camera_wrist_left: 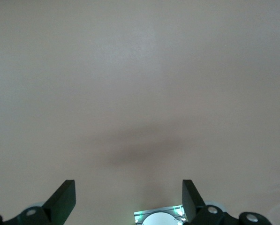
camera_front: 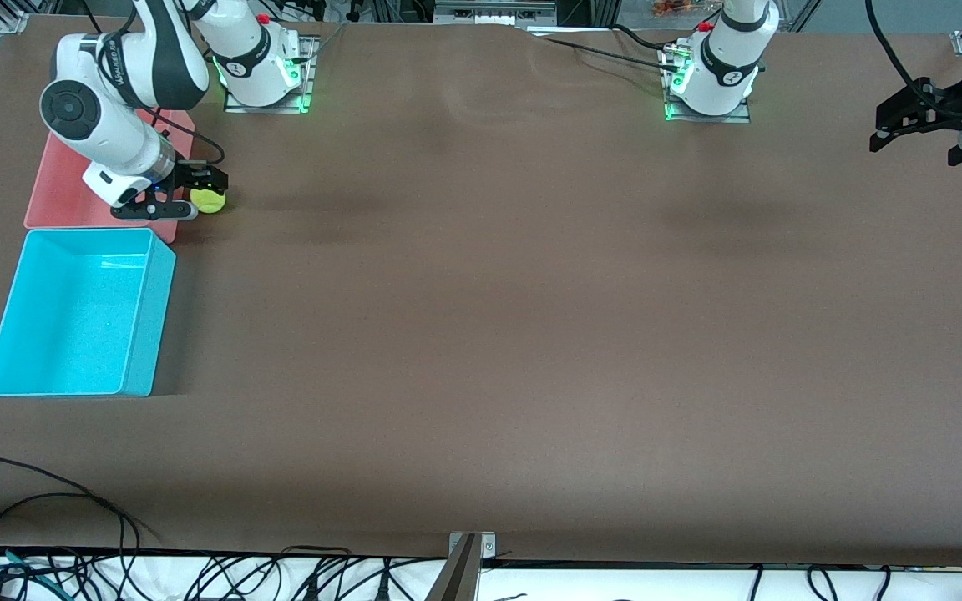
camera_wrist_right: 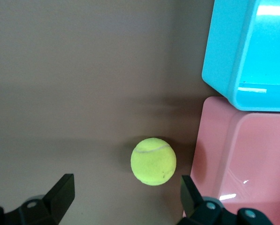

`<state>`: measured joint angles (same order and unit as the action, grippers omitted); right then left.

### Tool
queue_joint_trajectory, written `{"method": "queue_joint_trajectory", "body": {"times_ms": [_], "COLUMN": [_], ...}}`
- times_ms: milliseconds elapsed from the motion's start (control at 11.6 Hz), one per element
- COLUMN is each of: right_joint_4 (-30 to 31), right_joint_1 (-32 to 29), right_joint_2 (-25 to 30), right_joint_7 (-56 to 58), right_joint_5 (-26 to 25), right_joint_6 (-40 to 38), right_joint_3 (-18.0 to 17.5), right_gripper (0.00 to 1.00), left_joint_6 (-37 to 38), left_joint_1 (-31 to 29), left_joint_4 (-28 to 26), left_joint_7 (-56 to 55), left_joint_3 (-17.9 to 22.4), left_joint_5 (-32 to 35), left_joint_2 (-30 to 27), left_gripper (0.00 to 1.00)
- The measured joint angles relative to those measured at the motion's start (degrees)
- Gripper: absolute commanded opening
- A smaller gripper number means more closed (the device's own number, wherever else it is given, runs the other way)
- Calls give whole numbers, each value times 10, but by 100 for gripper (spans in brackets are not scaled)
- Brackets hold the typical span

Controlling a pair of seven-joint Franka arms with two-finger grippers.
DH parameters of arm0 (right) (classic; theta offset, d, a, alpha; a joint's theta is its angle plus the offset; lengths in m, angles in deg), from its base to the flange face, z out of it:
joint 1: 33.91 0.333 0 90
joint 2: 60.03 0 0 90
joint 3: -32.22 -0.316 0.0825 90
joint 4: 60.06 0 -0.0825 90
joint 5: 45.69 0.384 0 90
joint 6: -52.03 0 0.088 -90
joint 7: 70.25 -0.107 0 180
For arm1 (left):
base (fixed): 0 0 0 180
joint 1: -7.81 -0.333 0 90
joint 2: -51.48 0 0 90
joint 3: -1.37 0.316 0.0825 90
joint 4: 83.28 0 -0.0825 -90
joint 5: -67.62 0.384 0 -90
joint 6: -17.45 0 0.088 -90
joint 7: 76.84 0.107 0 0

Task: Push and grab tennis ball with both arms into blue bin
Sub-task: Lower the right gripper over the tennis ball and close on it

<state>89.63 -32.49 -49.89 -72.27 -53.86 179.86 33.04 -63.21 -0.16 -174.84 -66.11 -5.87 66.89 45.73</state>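
Tennis ball (camera_front: 209,200) beside blue bin (camera_front: 80,313)

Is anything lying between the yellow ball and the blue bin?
Only bare table lies between the tennis ball and the blue bin; the pink bin stands beside that gap, shown in the right wrist view.

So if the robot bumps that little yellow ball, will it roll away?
Probably yes. The tennis ball is round and sits loose on the flat table, so a nudge should send it rolling. Its fuzzy skin may slow it and help the open right gripper hold it. The pink bin beside it would likely stop it.
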Motion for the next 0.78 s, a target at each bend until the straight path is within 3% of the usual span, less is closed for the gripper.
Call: {"method": "queue_joint_trajectory", "body": {"times_ms": [519,778], "right_joint_4": [82,96], "right_joint_1": [-32,-33], "right_joint_2": [-34,-62], "right_joint_7": [-6,-7], "right_joint_5": [-41,-43], "right_joint_6": [164,194], "right_joint_3": [1,1], "right_gripper": [100,100], "left_joint_6": [4,4], "left_joint_1": [0,4], "left_joint_4": [0,1], "left_joint_7": [-5,-38], "left_joint_3": [-1,-2], "left_joint_5": [0,0], "left_joint_2": [0,0], "left_gripper": [100,100]}}
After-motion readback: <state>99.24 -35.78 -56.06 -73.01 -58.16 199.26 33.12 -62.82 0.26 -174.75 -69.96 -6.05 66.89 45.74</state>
